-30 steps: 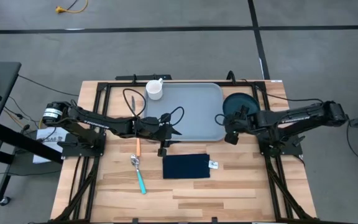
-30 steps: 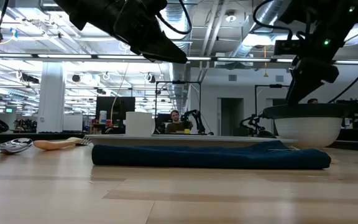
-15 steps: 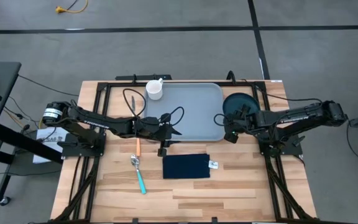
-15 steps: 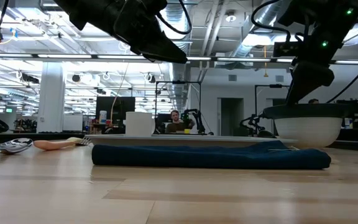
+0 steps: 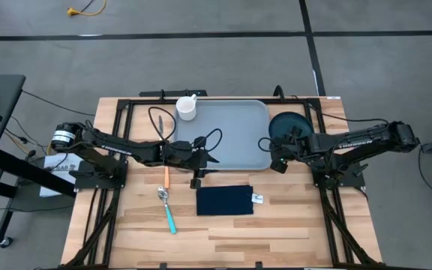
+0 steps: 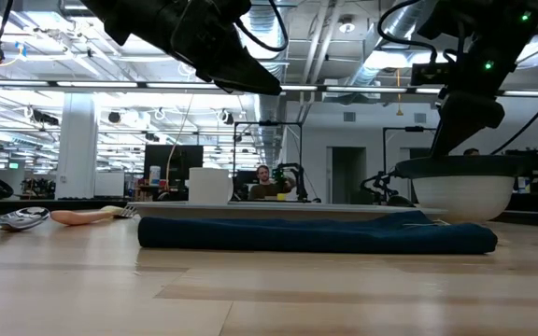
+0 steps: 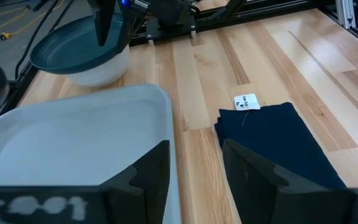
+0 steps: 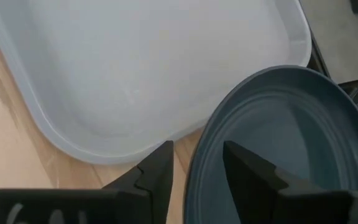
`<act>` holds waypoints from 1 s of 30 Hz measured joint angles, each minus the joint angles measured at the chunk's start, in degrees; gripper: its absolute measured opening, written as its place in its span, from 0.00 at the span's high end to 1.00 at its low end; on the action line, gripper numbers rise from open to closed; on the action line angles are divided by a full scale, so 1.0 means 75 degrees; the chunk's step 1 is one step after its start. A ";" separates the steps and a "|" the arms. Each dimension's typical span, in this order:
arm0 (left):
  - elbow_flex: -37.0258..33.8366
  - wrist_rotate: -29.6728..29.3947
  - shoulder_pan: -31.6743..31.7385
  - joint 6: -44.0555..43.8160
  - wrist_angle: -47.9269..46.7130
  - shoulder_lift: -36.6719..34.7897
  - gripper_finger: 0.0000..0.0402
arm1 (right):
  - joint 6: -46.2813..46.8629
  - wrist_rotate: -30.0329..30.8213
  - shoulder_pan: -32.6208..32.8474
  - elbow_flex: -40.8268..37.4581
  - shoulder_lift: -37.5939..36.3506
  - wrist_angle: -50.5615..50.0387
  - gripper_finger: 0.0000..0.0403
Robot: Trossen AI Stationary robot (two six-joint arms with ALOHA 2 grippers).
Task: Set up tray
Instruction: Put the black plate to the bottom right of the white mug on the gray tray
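The grey-blue tray [image 5: 227, 135] lies flat at the middle of the table's far half, and it also shows in the wrist views [image 7: 73, 137] [image 8: 154, 68]. A round teal bowl [image 5: 291, 122] with a white underside [image 6: 460, 191] stands on the table just right of the tray. My right gripper [image 8: 197, 155] [image 5: 278, 150] is open at the bowl's near-left rim [image 8: 194, 165], one finger over the inside and one outside; I cannot tell whether they touch it. My left gripper [image 7: 196, 155] [image 5: 201, 156] is open and hovers high over the tray's near edge.
A white cup [image 5: 187, 108] stands at the tray's far-left corner. A dark navy napkin [image 5: 225, 200] lies flat near the tray's near edge. An orange-handled utensil [image 5: 166, 177] and a teal-handled spoon [image 5: 169, 211] lie left of the napkin. Bare wood lies toward the near edge.
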 joint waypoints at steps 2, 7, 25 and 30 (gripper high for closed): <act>0.0000 0.0000 0.0000 0.0000 -0.0003 0.0000 0.65 | 0.0000 -0.0015 0.0000 0.0000 0.0000 0.0000 0.66; 0.0000 0.0000 -0.0001 0.0000 -0.0003 0.0000 0.65 | 0.0000 -0.0054 0.0000 0.0000 0.0000 0.0003 0.66; 0.0000 0.0000 -0.0002 -0.0047 -0.0127 0.0000 0.65 | 0.0009 -0.0188 0.0000 -0.0006 0.0000 0.0012 0.67; 0.0000 0.0003 -0.0003 -0.0139 -0.0176 0.0003 0.65 | 0.0009 -0.0184 0.0000 -0.0026 0.0000 0.0041 0.67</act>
